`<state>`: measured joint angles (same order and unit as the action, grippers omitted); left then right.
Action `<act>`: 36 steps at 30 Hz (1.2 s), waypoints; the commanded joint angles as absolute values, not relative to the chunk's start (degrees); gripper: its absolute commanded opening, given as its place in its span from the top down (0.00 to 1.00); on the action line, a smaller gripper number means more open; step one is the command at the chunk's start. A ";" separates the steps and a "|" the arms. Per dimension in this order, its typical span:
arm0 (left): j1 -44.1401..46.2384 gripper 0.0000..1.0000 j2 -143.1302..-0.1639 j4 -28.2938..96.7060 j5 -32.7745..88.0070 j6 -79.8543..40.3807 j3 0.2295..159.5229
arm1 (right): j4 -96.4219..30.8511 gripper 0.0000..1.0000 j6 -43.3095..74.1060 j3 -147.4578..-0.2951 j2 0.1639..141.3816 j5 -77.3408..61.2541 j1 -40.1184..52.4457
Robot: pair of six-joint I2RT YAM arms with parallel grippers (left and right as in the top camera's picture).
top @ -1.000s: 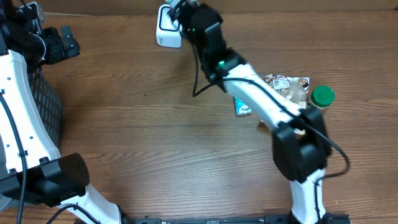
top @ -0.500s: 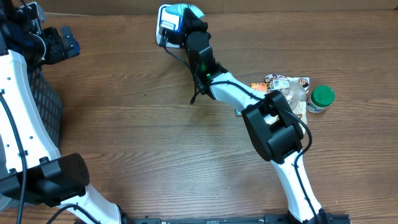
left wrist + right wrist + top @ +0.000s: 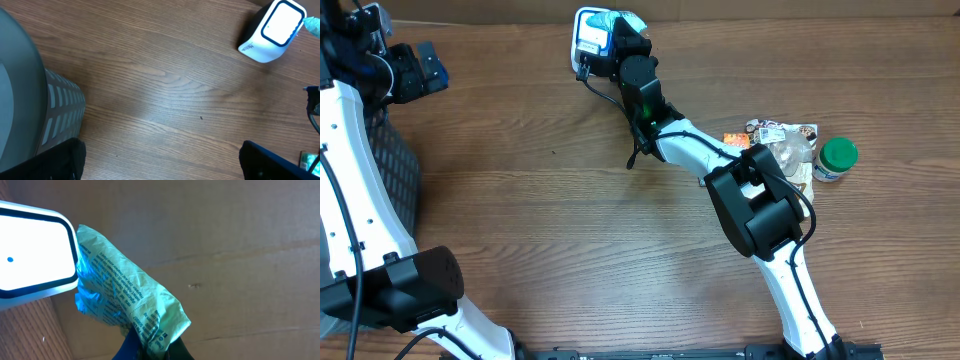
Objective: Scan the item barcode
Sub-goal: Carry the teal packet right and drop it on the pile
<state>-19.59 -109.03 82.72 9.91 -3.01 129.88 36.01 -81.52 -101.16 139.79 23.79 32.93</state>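
Observation:
The white scanner [image 3: 586, 42] with its blue-rimmed window stands at the table's far edge; the left wrist view has it at the upper right [image 3: 272, 26]. My right gripper [image 3: 152, 349] is shut on a crumpled green packet [image 3: 125, 297] with printed text. The packet hangs right beside the scanner's lit window [image 3: 30, 260], its upper left edge tinted blue by the light. From overhead the packet [image 3: 628, 20] sits just right of the scanner. My left gripper [image 3: 162, 165] hovers open over bare wood, far left of the scanner, with nothing between its fingers.
A pile of snack packets [image 3: 782, 140] and a green-lidded jar [image 3: 837, 157] lie at the right. A black mesh basket [image 3: 398, 175] stands at the left edge, also seen beside my left gripper [image 3: 60, 117]. A cardboard wall [image 3: 225, 240] rises behind the scanner.
The right arm has swung its wrist round and brought the green packet down beside the scanner window. Since half a second ago it has barely moved. The left arm is still.

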 commanded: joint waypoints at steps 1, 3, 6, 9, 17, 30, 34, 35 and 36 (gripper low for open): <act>-19.42 0.00 -109.06 82.50 10.52 -3.42 130.23 | 38.63 0.96 -81.23 -102.41 139.63 24.69 33.67; -19.42 0.00 -109.06 82.50 10.52 -3.40 130.23 | 38.94 0.96 -81.12 -102.41 139.09 25.65 34.15; -19.42 0.00 -109.06 82.50 10.52 -3.40 130.21 | 38.57 0.96 -77.73 -102.41 137.05 26.83 34.72; -19.42 0.00 -109.06 82.50 10.52 -3.42 130.23 | 36.71 0.96 -74.13 -102.41 133.78 29.28 35.11; -19.42 0.01 -109.06 82.50 10.52 -3.40 130.23 | 9.98 0.96 -47.18 -102.41 119.37 31.07 36.05; -19.42 0.00 -109.06 82.50 10.52 -3.40 130.23 | -50.06 0.96 14.44 -102.41 95.61 15.77 33.12; -19.42 0.00 -109.06 82.50 10.52 -3.40 130.23 | -63.83 0.96 21.74 -101.80 96.20 14.63 29.52; -19.42 0.00 -109.06 82.50 10.52 -3.40 130.23 | -66.11 0.96 23.29 -101.06 96.62 14.59 28.21; -19.42 0.00 -109.06 82.50 10.52 -3.40 130.23 | -67.55 0.96 24.27 -99.83 97.06 13.98 26.50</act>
